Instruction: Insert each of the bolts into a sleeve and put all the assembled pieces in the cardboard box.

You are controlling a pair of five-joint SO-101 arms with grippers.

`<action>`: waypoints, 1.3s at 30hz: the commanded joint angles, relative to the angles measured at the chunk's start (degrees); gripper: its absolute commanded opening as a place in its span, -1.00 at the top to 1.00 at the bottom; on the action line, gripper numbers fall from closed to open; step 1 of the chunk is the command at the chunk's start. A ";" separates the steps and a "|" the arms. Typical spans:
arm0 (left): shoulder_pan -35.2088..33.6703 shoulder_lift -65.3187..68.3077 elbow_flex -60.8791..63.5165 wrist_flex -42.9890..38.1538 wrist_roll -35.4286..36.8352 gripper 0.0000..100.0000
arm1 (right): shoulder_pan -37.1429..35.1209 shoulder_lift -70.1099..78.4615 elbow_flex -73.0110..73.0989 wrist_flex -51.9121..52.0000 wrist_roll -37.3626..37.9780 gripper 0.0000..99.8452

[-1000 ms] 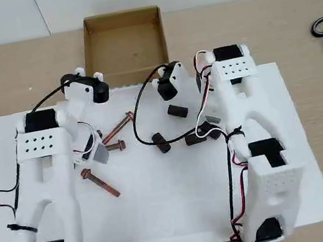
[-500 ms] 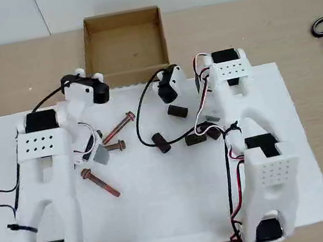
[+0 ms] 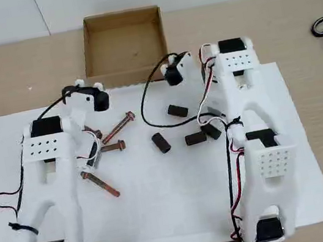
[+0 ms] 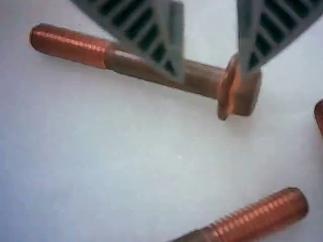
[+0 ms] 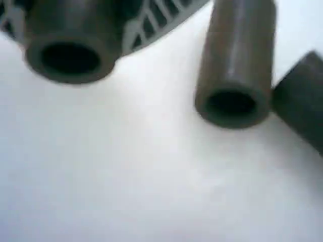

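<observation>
The left gripper (image 4: 209, 70), fingers (image 4: 146, 30) apart, straddles a copper bolt (image 4: 151, 63), threaded at its tip and flanged at the head, lying flat on the white sheet (image 4: 126, 166) with bare sheet beside it, while the right gripper (image 5: 75, 25) clamps a dark hollow sleeve (image 5: 70, 50).
</observation>
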 commanded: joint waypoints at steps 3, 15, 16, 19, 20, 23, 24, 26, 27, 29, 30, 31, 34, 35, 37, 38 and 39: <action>0.35 -0.53 -10.33 7.65 0.70 0.96 | 0.84 -7.60 -7.38 3.91 -6.86 0.99; 4.40 11.34 -30.02 9.32 -4.84 0.78 | 1.36 -13.23 -1.67 4.70 -21.80 0.99; 4.40 14.15 -32.57 9.32 -4.92 0.78 | 1.45 -14.55 -0.35 4.70 -22.77 0.99; 4.40 22.59 -41.19 9.49 -5.89 0.78 | 2.15 -19.47 3.87 4.44 -24.35 0.99; 4.57 25.23 -44.00 9.76 -6.33 0.78 | 2.24 -20.79 5.27 4.44 -24.35 0.99; 6.15 32.88 -51.38 11.69 -7.56 0.78 | 2.33 -24.31 10.20 4.35 -24.09 0.99; 6.86 35.08 -53.58 12.48 -7.74 0.78 | 2.51 -25.19 11.52 4.35 -24.09 0.99; 7.91 39.03 -57.63 13.71 -7.74 0.78 | 3.47 -26.59 13.36 4.26 -24.09 0.99; 8.44 40.70 -59.65 14.24 -7.74 0.78 | 3.82 -27.03 13.98 4.26 -24.09 0.99; 9.23 43.08 -63.25 15.82 -7.74 0.77 | 4.97 -27.74 15.03 4.26 -24.09 0.99; 9.76 43.87 -64.57 16.44 -7.74 0.77 | 5.41 -28.00 15.56 4.18 -24.09 0.99; 10.11 44.40 -65.45 16.53 -7.74 0.76 | 5.93 -28.18 15.91 4.18 -24.09 0.99; 10.81 45.10 -65.71 16.53 -7.65 0.70 | 6.99 -28.26 16.88 4.18 -24.09 0.99; 11.08 45.27 -65.54 16.44 -7.65 0.68 | 7.34 -28.26 16.97 4.18 -24.09 0.99; 11.34 45.27 -65.10 16.18 -7.65 0.68 | 7.52 -28.26 16.97 4.18 -24.09 0.99; 11.34 45.27 -64.66 15.65 -7.74 0.67 | 7.52 -28.26 16.97 4.18 -24.09 0.99; 11.34 45.27 -64.40 15.12 -7.74 0.67 | 7.52 -28.26 16.97 4.18 -24.09 0.99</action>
